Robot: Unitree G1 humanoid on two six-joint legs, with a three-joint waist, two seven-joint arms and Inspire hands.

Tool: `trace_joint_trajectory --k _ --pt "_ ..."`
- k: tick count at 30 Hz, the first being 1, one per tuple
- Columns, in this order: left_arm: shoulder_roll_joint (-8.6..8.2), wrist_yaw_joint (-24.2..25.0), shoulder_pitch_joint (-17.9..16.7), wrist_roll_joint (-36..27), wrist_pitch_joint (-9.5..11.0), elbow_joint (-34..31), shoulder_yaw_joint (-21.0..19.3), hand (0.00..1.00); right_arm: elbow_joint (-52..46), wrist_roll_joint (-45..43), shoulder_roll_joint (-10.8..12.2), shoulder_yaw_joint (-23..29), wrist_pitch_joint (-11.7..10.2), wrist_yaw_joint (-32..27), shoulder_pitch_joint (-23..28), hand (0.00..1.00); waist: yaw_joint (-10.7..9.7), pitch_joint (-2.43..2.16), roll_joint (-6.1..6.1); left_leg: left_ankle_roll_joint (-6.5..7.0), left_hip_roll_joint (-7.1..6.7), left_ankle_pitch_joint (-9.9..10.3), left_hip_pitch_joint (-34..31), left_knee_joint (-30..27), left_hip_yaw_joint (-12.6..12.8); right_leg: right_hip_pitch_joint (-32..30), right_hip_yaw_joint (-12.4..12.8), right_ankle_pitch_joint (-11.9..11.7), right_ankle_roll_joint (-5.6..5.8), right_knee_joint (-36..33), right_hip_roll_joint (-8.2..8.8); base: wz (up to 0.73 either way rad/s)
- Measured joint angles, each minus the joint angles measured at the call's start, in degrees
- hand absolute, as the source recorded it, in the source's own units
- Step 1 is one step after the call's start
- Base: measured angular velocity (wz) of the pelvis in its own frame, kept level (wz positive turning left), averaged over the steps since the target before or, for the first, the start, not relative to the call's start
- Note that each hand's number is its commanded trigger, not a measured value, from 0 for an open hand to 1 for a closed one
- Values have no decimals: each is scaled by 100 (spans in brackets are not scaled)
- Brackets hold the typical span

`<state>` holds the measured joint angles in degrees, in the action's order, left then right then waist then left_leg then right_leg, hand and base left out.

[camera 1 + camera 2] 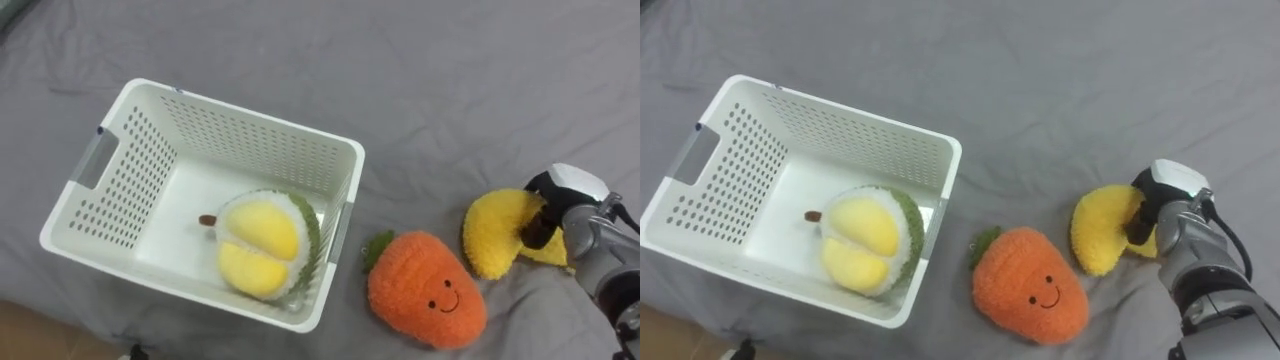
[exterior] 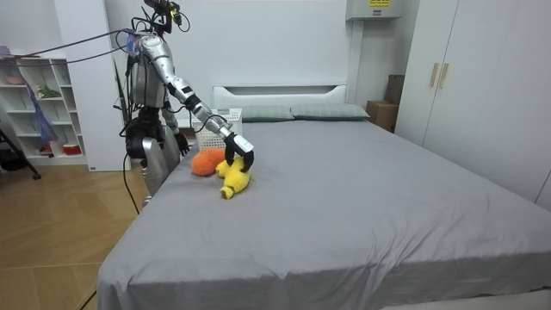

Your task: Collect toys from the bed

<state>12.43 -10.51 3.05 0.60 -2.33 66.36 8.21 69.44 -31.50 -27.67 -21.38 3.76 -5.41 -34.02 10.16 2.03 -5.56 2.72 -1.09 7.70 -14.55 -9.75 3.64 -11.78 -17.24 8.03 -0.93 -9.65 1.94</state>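
Note:
A yellow banana-shaped plush (image 1: 495, 235) lies on the grey bed at the right. My right hand (image 1: 572, 212) is closing on its right end, with dark fingers pressed into the plush. In the room view the same hand (image 2: 241, 153) is at the yellow plush (image 2: 234, 181) on the sheet. An orange carrot plush (image 1: 425, 290) with a smiling face lies just left of it. A white perforated basket (image 1: 240, 115) stands at the left, and a yellow-and-green durian plush (image 1: 262, 245) lies inside it. My left hand (image 2: 178, 142) hangs at my side by the bed's edge.
I stand at the bed's side near its head end, right arm stretched out over the sheet. The grey bed (image 2: 362, 189) spreads wide beyond the toys. Pillows (image 2: 293, 112) lie at the headboard; a shelf unit (image 2: 43, 103) stands behind me.

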Motion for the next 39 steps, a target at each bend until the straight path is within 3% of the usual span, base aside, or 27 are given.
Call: trace_joint_trajectory --k 13,20,25,31,38,39 --pt "3 -10 20 -48 26 9 111 0 -3 1 6 4 -14 90 46 100 -17 0 1 2 -4 -2 16 0 -2 24 0 0 0 3 3 0" --pt "3 -8 21 -113 69 27 85 0 71 66 7 41 -151 88 45 100 -29 1 2 1 -8 -5 52 -1 -12 57 42 0 0 9 3 0" --pt "2 -23 11 -121 111 27 81 0 -21 658 13 534 -229 29 46 100 -67 1 -4 3 -15 -18 66 10 -6 60 66 0 0 6 6 -1" --pt "-9 -65 -89 -120 107 10 -148 0 -1048 1211 43 969 -245 -3 148 100 -305 -10 -20 3 -8 -19 161 21 91 123 140 0 0 6 4 -6" --pt "-18 -107 -297 -113 12 9 -383 0 -3067 1421 109 1174 -211 -71 730 100 -456 -28 -39 1 2 -17 630 47 158 559 221 1 2 15 0 -5" --pt "-26 -129 -346 -113 10 -9 -390 0 -3462 1430 143 1174 -206 -79 842 100 -511 -48 -27 1 3 -17 679 47 160 609 217 2 2 12 0 0"
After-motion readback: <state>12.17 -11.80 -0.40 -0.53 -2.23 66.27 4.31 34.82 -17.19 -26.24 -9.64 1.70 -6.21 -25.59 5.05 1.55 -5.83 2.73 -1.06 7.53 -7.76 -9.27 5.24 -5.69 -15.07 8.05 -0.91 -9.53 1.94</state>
